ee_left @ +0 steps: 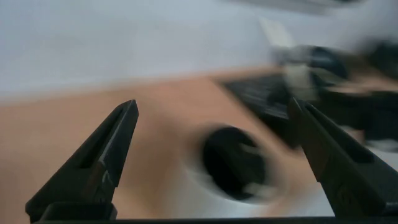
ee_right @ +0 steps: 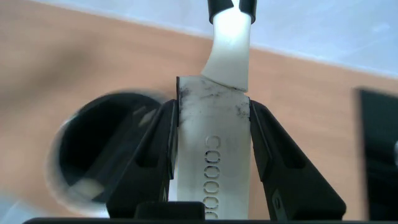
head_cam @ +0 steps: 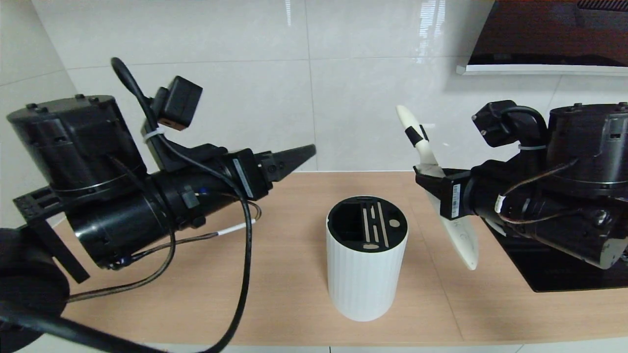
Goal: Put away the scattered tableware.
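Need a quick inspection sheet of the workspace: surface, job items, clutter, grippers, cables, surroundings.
Surface: wooden counter, bare around the holder.
Job's things: white ribbed holder upright, with a black slotted top; white knife held in the air beside it, tilted, blade tip down, not yet in a slot.
Clutter: nothing seen.
Grippers: right gripper shut on the knife where blade meets handle; left gripper open, holding nothing, raised on the holder's other side.
Cables: black cable loops down from the left arm in front of the counter.
Surroundings: black cooktop at right, range hood above it, white tiled wall.

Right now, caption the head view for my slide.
Right gripper holds a white knife beside the white slotted holder; open left gripper hovers opposite.
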`<state>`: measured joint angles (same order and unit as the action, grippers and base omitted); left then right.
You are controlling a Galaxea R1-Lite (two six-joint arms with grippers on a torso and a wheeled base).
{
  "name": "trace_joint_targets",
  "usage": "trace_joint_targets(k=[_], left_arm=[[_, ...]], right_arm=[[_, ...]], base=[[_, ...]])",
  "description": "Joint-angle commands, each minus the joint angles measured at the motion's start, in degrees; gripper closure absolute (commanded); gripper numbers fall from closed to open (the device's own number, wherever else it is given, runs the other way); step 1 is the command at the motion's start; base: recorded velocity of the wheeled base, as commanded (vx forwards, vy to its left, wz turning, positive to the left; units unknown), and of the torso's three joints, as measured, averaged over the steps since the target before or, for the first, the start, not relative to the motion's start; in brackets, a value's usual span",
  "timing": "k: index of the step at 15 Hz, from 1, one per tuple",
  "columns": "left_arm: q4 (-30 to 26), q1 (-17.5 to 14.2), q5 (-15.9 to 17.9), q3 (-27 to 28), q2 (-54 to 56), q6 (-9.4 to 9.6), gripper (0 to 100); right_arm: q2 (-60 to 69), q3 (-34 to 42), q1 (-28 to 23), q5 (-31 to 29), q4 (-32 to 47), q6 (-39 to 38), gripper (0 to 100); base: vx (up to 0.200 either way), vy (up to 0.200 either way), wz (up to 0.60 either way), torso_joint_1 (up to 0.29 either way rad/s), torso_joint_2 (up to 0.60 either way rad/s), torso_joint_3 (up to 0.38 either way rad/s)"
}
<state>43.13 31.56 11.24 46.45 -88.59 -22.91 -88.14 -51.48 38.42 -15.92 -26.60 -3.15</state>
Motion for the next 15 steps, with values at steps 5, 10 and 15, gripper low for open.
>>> trace_joint_targets(k=[5,10,15], left_arm=[[1.34,3.07,8.98,-1.09,-1.32,-7.86,0],[13.30,7.20,8.98,-2.68,-6.77,-7.68,0],[13.65,7.64,8.80,1.81,-12.57,-7.59,0]], right_arm=[[3.76,0.15,7.45,-0.08,3.75,-0.19,100],[2.44,1.30,12.55,0.01,3.75,-0.90,100],[1.74,1.38,12.82,-0.08,3.40,-1.43,100]], base=[[0.000,0.000,0.00,0.000,0.00,0.000],[0.000,0.000,0.00,0.000,0.00,0.000],[0.000,0.000,0.00,0.000,0.00,0.000]])
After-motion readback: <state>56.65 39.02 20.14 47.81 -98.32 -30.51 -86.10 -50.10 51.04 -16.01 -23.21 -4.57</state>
